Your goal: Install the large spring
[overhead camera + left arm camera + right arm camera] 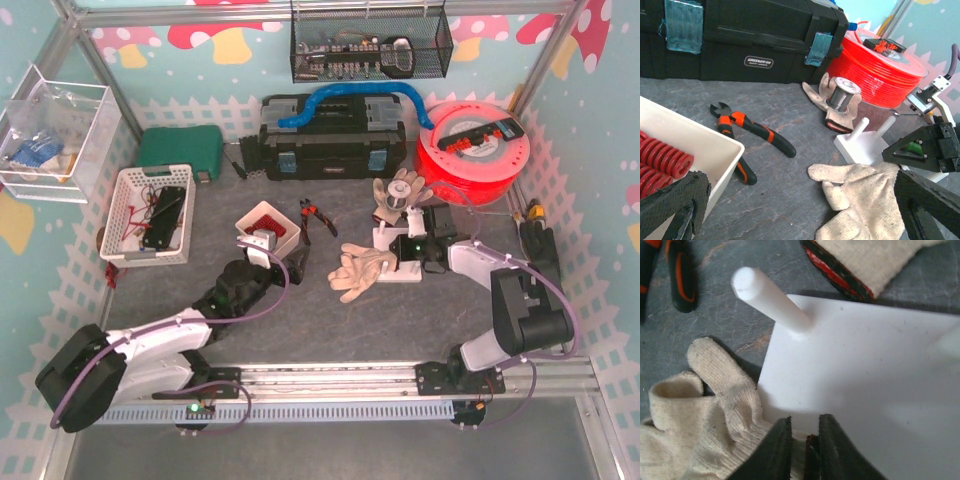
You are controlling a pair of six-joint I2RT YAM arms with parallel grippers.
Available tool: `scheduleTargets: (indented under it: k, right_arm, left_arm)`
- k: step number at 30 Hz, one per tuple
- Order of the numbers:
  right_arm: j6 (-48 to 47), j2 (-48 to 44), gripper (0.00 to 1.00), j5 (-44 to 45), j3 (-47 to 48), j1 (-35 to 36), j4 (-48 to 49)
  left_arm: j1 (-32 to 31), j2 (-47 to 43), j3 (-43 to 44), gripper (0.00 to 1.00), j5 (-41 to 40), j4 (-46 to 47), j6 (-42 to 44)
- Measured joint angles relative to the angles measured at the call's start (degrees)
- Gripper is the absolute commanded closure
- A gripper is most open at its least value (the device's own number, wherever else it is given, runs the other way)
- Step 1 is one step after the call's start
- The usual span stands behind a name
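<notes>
Red coil springs [662, 162] lie in a white bin [720, 150], also visible in the top view [268, 225]. My left gripper [268, 262] is open and empty just in front of that bin; its dark fingers [675, 207] frame bare mat in the wrist view. A white peg stand [402, 265] with upright pegs [771, 299] sits mid-table. A cream work glove [360, 272] lies against its near-left edge. My right gripper [805, 442] sits over the stand's edge, closing on the glove's red-trimmed cuff [811, 445].
Orange-handled pliers [318, 217] lie between bin and stand. A second glove [392, 200] with a metal spool on it lies behind the stand. A black toolbox [330, 145], an orange filament reel [470, 150], a white basket [150, 215] and a green case [180, 150] line the back and left.
</notes>
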Motion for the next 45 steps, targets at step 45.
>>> scheduleTargets:
  k: [45]
  right_arm:
    - [9.11,-22.23,1.00,34.40,0.04,-13.73,2.29]
  left_arm:
    - [0.00,-1.66,-0.61,0.01,-0.44,0.37,0.02]
